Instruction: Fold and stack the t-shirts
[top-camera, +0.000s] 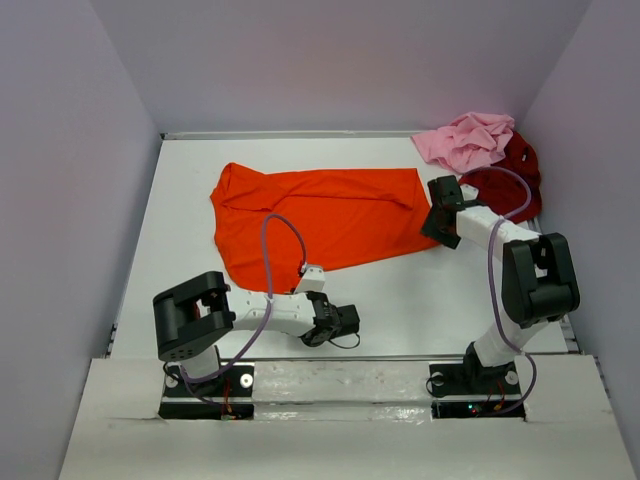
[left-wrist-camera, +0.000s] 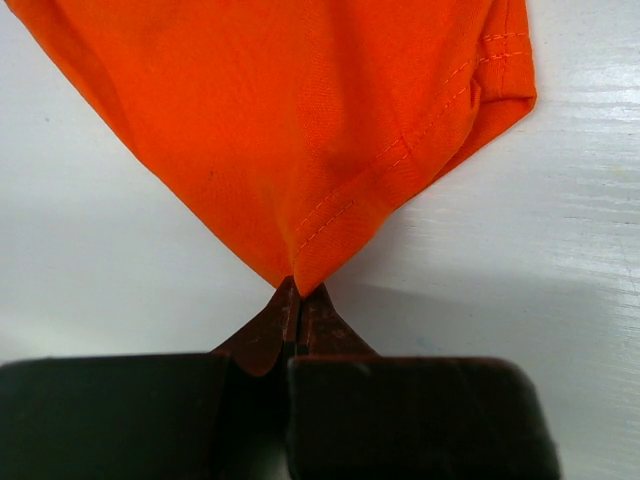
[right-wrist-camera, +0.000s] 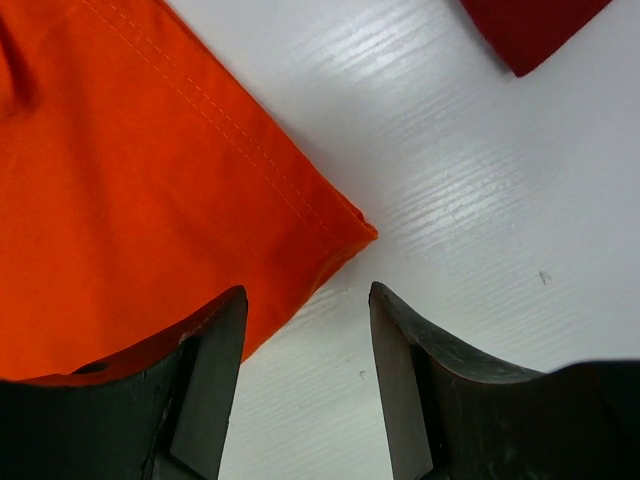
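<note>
The bright orange t-shirt (top-camera: 320, 225) lies spread across the middle of the white table. My left gripper (top-camera: 303, 273) is at its near edge, shut on a pinched corner of the orange cloth (left-wrist-camera: 300, 120), which fans out from the fingertips (left-wrist-camera: 298, 300). My right gripper (top-camera: 438, 218) is at the shirt's right end and stands open. Its left finger (right-wrist-camera: 205, 370) is over the hemmed orange edge (right-wrist-camera: 130, 200), and the hem corner lies just ahead of the gap. The light pink t-shirt (top-camera: 465, 140) is crumpled at the back right, against the dark red t-shirt (top-camera: 520, 175).
Lilac walls (top-camera: 80, 150) close in the table on the left, back and right. A tip of the dark red shirt (right-wrist-camera: 530, 25) shows beyond the right gripper. Bare white table (top-camera: 420, 300) lies between the arms' bases and the orange shirt.
</note>
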